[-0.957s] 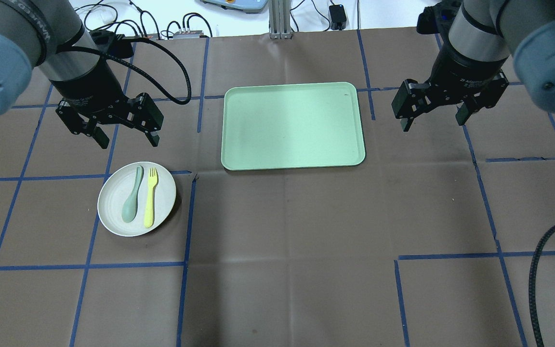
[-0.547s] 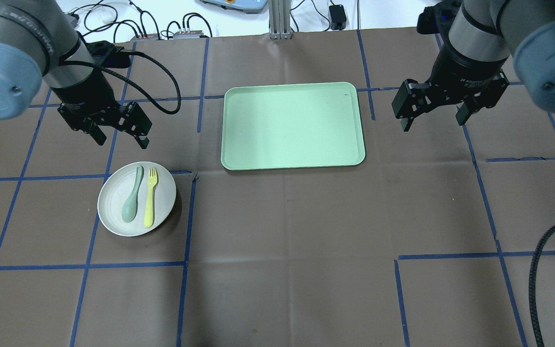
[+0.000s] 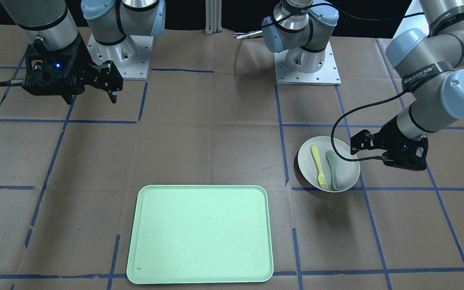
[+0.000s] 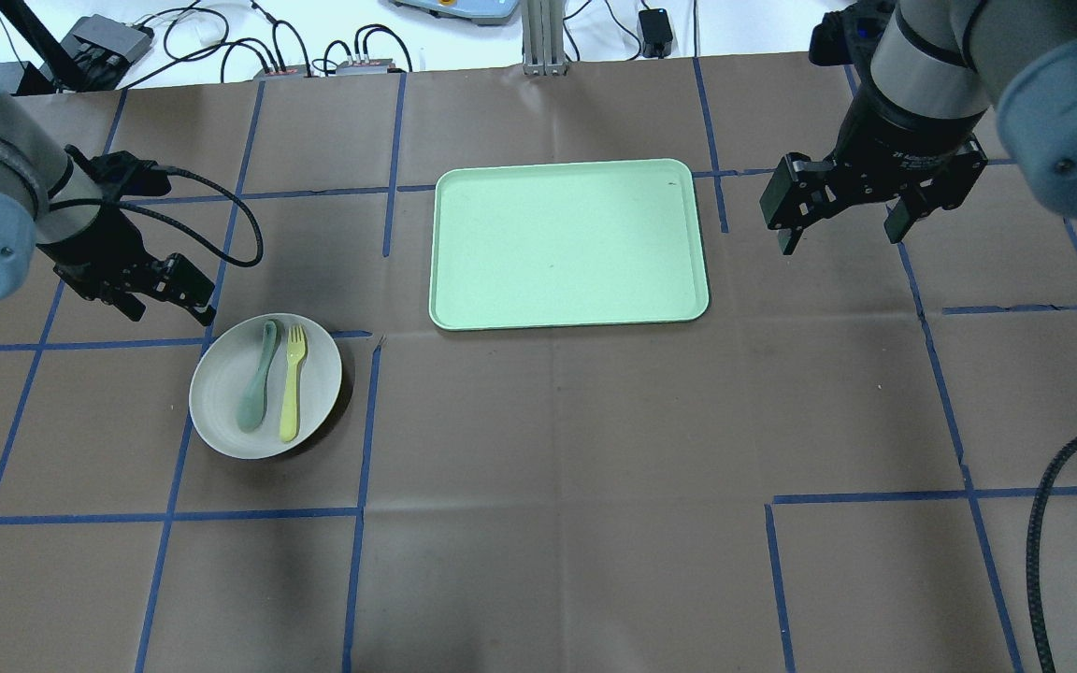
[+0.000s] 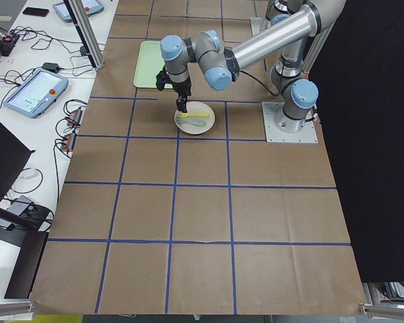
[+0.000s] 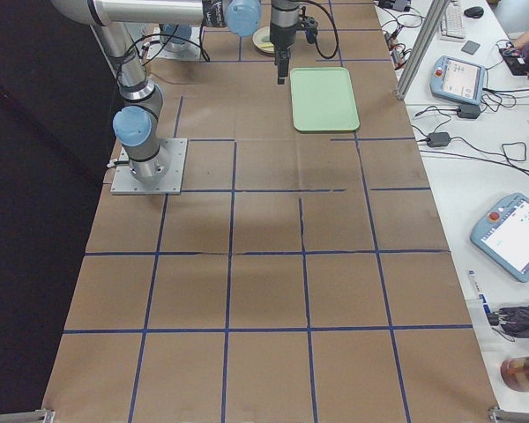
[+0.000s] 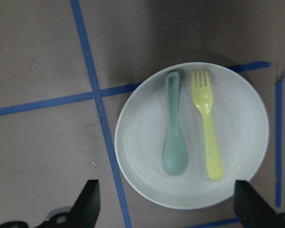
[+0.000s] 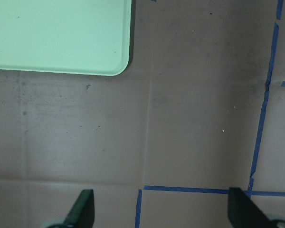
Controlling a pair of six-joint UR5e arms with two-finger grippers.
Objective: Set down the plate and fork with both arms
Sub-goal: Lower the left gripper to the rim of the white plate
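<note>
Just off the plate (image 4: 322, 379) at eleven o'clock, left pincer (image 4: 169, 307) hangs released; right pincer (image 4: 842, 224) released too. A careless rim grab could tip it, spilling fork (image 4: 292, 383) and spoon (image 4: 256, 388).

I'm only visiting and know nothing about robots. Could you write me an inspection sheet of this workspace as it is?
Surface: table, brown paper with a blue tape grid.
Job's things: plate on the robot's left side; fork lying in it.
Clutter: grey-green spoon beside the fork in the plate; light green tray mid-table.
Grippers: left gripper hovers by the plate's rim, jaws open; right gripper beside the tray, jaws open, holding nothing.
Cables: black cable loops off the left wrist; second cable at the table's right.
Surroundings: touchscreen pendants on a side bench.
</note>
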